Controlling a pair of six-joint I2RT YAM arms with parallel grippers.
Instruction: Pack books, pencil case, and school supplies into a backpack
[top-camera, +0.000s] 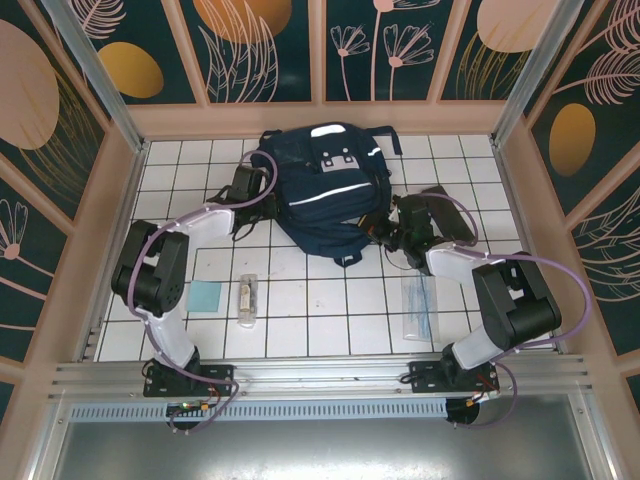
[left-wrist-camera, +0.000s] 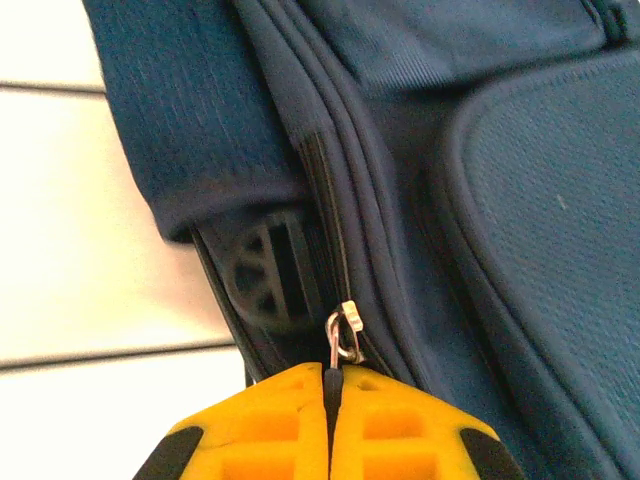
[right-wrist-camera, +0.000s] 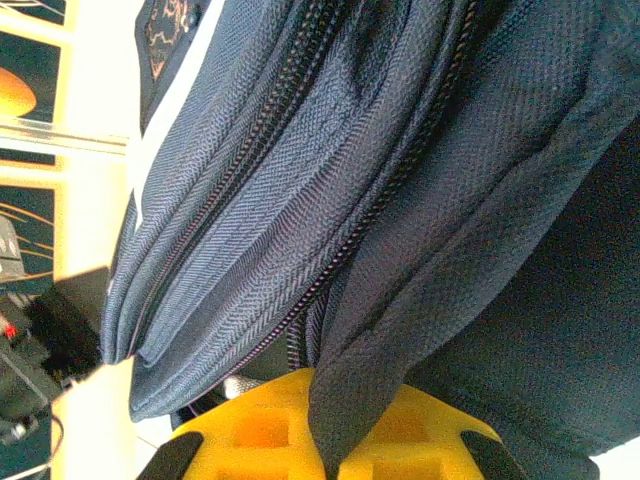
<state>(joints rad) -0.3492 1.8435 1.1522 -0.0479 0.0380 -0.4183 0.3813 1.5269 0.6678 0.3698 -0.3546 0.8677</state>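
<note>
Top external: set high behind the arm bases (top-camera: 190, 378), aimed steeply down. Whole table (top-camera: 330, 310) in frame, bases along the bottom edge, backpack (top-camera: 325, 195) upper centre.

Left wrist: very close, sighted past left end effector (left-wrist-camera: 325, 372) at bottom edge onto zipper pull (left-wrist-camera: 343, 335) and backpack seam; table tiles at left.

Right wrist: equally close, right end effector (right-wrist-camera: 325, 410) at bottom centre, facing backpack folds; pale table strip down left.

Shared by all three: backpack.
</note>
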